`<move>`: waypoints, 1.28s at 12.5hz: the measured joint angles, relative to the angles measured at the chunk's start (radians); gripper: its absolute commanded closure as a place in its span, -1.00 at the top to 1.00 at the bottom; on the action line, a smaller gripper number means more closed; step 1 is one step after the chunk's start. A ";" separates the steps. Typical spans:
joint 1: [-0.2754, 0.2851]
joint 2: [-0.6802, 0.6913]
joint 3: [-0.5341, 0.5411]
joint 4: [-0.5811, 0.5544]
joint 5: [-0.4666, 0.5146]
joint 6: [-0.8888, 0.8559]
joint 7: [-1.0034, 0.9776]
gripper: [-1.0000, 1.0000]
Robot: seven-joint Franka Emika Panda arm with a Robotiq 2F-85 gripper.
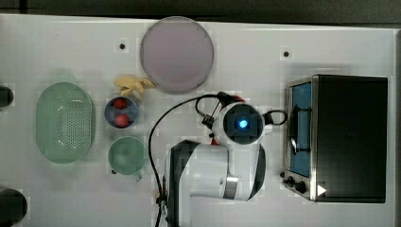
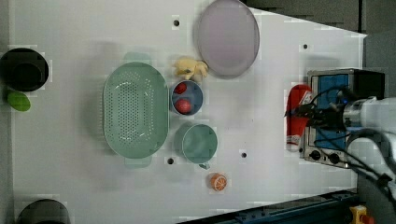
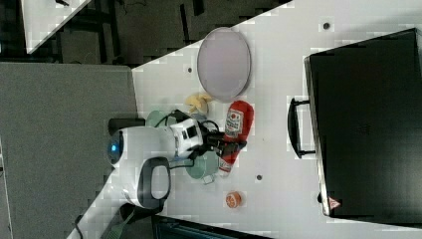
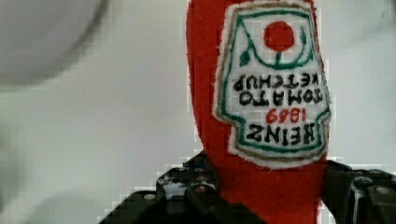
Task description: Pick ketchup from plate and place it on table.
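Ketchup (image 3: 238,130) clamped at neck end between gripper (image 3: 230,145) fingers, lifted clear of plate (image 3: 224,63), held over bare table (image 3: 278,89) between plate and black oven (image 3: 368,124). Plate bare. Lowering and release judged next.

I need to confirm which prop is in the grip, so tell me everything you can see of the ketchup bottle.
The ketchup looks like a soft, fuzzy plush bottle: red body, stitched white label edged green and tan, reading HEINZ TOMATO KETCHUP with a red tomato emblem. The gripper clamps its narrower neck end, a finger on either side. In the right view it lies lengthwise off the plate, over the white table; whether it touches the surface is unclear.
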 measured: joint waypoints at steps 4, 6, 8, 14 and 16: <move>0.013 0.098 0.038 -0.043 0.002 0.194 0.084 0.30; 0.018 0.157 0.049 -0.043 0.005 0.255 0.104 0.69; 0.021 0.199 0.054 -0.049 0.005 0.259 0.110 1.00; 0.019 0.112 0.051 -0.043 0.009 0.219 0.120 1.00; 0.014 0.012 0.047 0.010 0.004 0.089 0.158 1.00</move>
